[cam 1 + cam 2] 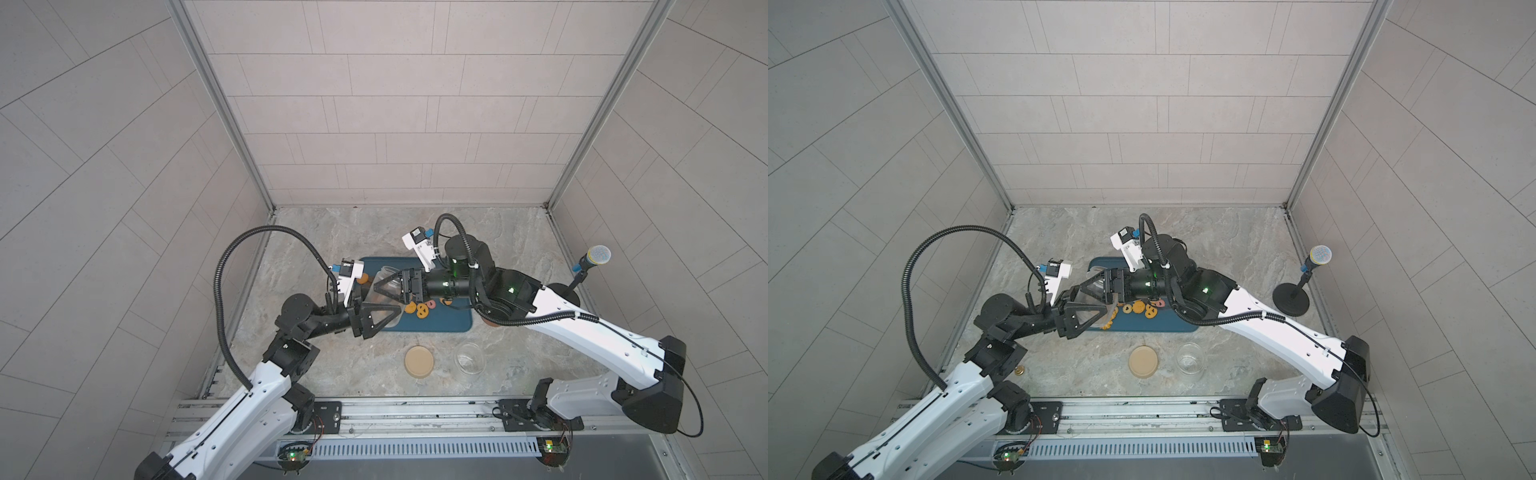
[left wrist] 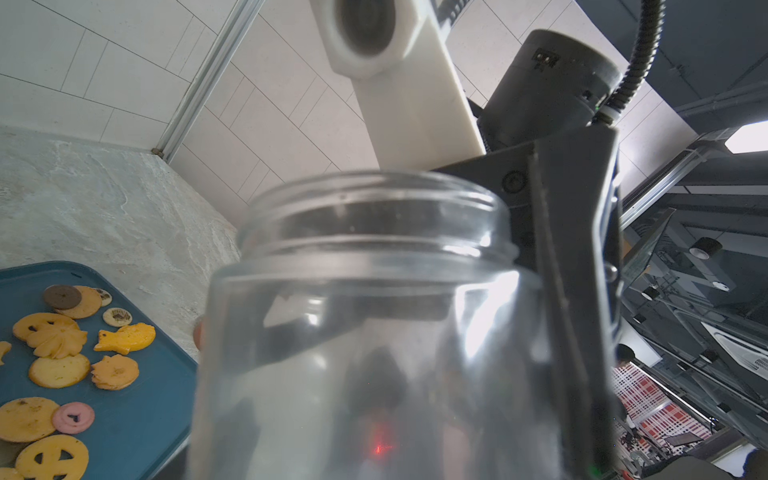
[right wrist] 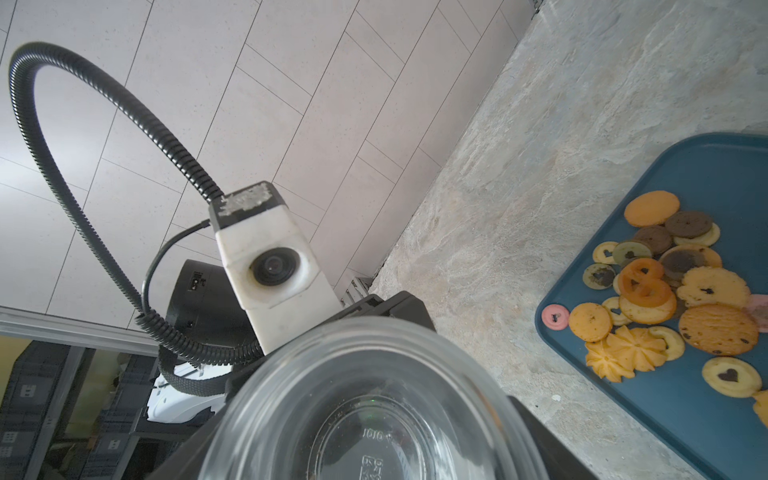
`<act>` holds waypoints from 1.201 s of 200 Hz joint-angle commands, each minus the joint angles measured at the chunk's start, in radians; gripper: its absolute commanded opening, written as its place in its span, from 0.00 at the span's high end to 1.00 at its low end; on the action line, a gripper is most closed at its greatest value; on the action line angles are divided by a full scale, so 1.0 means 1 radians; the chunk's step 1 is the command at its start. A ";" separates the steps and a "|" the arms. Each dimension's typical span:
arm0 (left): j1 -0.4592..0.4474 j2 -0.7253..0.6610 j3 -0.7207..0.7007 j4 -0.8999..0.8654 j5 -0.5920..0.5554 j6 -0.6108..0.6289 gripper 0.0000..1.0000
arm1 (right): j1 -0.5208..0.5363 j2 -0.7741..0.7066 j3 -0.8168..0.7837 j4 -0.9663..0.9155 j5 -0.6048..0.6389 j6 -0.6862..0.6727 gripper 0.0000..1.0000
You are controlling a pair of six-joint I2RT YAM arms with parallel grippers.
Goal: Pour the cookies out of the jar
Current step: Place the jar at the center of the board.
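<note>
Cookies spread on the blue tray; clear jar aloft over its end, clamped in the left gripper. Right gripper at the neck, grip impossible to tell. Risk: slick jar slipping from a two-sided hold, dropping onto brittle cookies. Only in the right wrist view: bare base down the mouth, masked by the grippers in both top views.
</note>
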 commanded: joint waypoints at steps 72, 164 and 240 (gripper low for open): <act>0.002 -0.060 0.109 -0.472 -0.377 0.209 0.03 | -0.060 -0.078 0.004 -0.174 0.206 -0.073 1.00; 0.020 0.000 0.278 -1.071 -1.088 0.344 0.01 | -0.092 -0.096 0.000 -0.405 0.544 -0.214 1.00; 0.191 0.185 0.326 -1.054 -0.929 0.301 0.05 | 0.091 -0.054 -0.077 -0.308 0.706 -0.278 1.00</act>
